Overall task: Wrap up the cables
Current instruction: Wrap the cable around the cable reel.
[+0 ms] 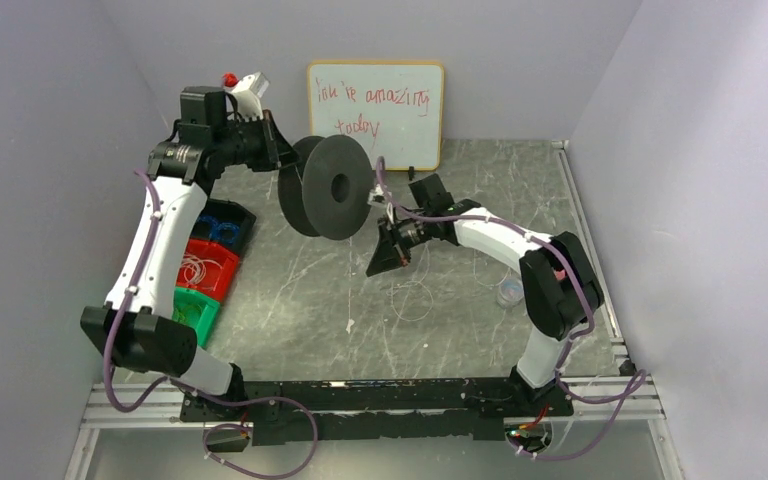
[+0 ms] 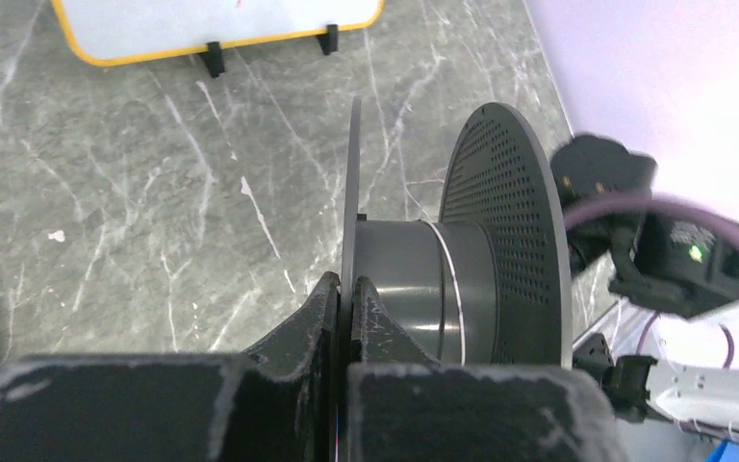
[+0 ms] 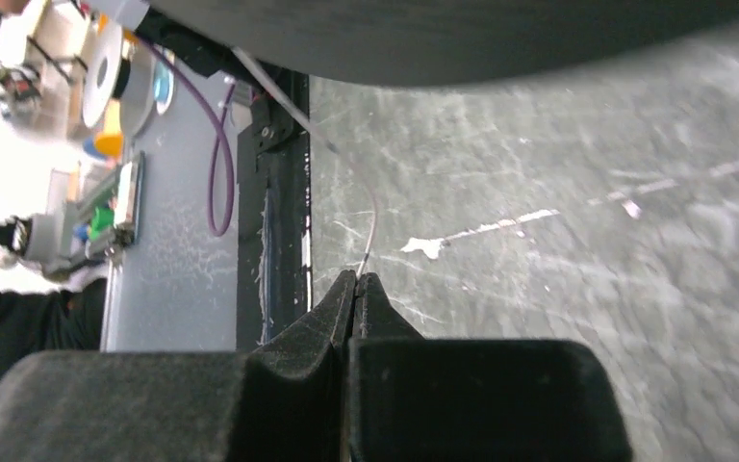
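The black two-flanged spool [image 1: 330, 187] is held up above the table's middle. My left gripper [image 2: 349, 285] is shut on the edge of its thin near flange; it also shows in the top view [image 1: 282, 160]. One turn of thin whitish cable [image 2: 448, 289] lies around the spool's grey core. My right gripper [image 3: 358, 276] is shut on the cable [image 3: 372, 219], which rises in a curve from the fingertips toward the spool [image 3: 443, 38] overhead. In the top view the right gripper [image 1: 382, 258] hangs just below and right of the spool.
A small whiteboard [image 1: 375, 110] stands at the back. Black, red [image 1: 210, 268] and green bins sit at the left; the red one holds coiled whitish wire. A small clear cup [image 1: 508, 292] stands by the right arm. Faint loose wire loops lie on the table below the right gripper.
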